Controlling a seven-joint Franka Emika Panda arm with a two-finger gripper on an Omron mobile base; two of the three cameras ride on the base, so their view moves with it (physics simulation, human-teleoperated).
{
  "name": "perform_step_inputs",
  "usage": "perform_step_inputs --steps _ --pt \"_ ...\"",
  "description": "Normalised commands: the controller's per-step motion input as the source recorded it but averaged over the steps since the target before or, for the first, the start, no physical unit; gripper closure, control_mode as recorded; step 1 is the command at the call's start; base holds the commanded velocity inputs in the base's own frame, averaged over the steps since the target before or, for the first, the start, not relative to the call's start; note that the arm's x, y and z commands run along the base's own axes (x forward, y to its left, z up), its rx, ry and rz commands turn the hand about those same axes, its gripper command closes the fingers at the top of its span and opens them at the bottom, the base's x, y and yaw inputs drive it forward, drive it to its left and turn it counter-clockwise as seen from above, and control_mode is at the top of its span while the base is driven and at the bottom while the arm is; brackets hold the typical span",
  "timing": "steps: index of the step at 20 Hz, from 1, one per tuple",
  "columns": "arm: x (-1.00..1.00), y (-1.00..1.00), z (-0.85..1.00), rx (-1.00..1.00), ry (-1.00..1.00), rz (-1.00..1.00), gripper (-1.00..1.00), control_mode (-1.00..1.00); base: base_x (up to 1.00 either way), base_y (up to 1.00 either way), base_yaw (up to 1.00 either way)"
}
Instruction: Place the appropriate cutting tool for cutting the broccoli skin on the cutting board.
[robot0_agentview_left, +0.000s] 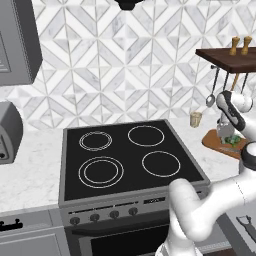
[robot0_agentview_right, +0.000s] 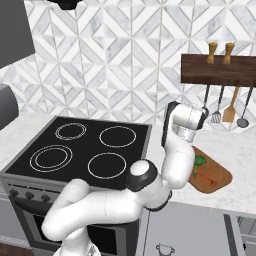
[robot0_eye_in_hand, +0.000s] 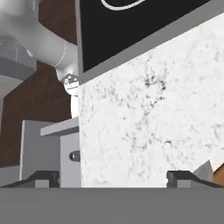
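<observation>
End effector (robot0_eye_in_hand: 113, 177) fingers apart, empty, over counter; cutting board (robot0_agentview_right: 216, 176) beside, bearing broccoli (robot0_agentview_right: 199, 161).

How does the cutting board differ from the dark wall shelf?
The cutting board lies flat on the counter, reddish-brown with rounded corners; the wall shelf hangs on the wall, darker and straight-edged. The board carries the broccoli; the shelf carries two shakers. Both look wooden.

Reddish-brown cutting board (robot0_agentview_right: 220, 176) flat on counter right of stove, below hanging utensils; small dark-green broccoli (robot0_agentview_right: 199, 161) on its left part, partly hidden by arm
</observation>
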Motion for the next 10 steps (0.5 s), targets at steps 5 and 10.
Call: perform_step_inputs --steps 5,10 --pt "-0.55 1.0 0.16 0.0 -0.13 0.0 -1.0 -1.0 0.0 0.0 0.0" --pt "-0.6 1.0 0.41 0.0 -0.1 0.0 -1.0 -1.0 0.0 0.0 0.0"
